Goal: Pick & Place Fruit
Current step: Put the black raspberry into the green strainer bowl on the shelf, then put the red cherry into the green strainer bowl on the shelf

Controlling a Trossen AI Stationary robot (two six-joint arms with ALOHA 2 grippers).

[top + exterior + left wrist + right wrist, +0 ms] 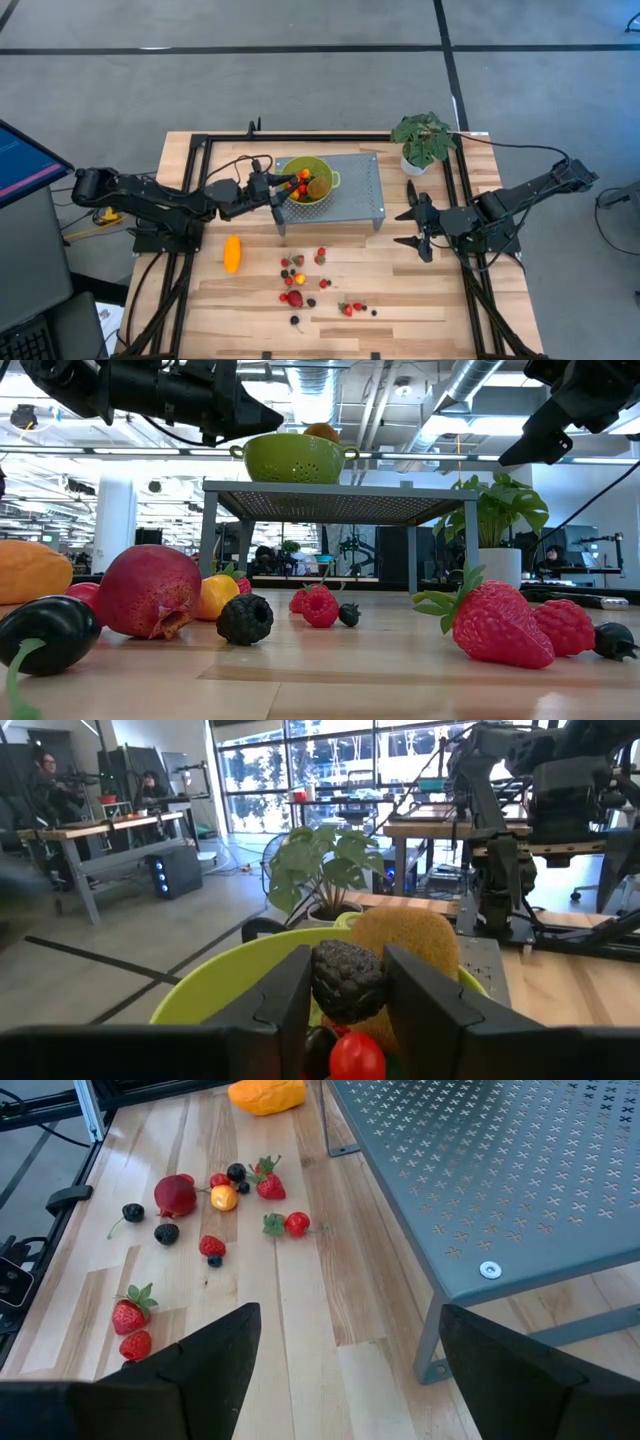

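Wooden table (pixel 420 300) with a grey perforated stand (pixel 355 190) at its rear centre: left gripper (pixel 345 995), fingers pinching a dark blackberry (pixel 347 982), hangs over the green colander (pixel 312 182) on the stand, which already contains a brown kiwi (pixel 405 945) and small red pieces. Right gripper (pixel 417 228), fingers spread wide and empty, waits near the right edge beside the potted plant (pixel 424 140). Loose berries (pixel 305 280) lie at table centre, with the long orange fruit (pixel 232 254) toward the left edge.

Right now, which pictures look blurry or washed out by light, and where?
Low view: the strawberry up close is sharp, ceiling lights glare behind. Left wrist view: the blackberry between the left gripper fingers is crisp, windows blown out. High view: evenly lit.
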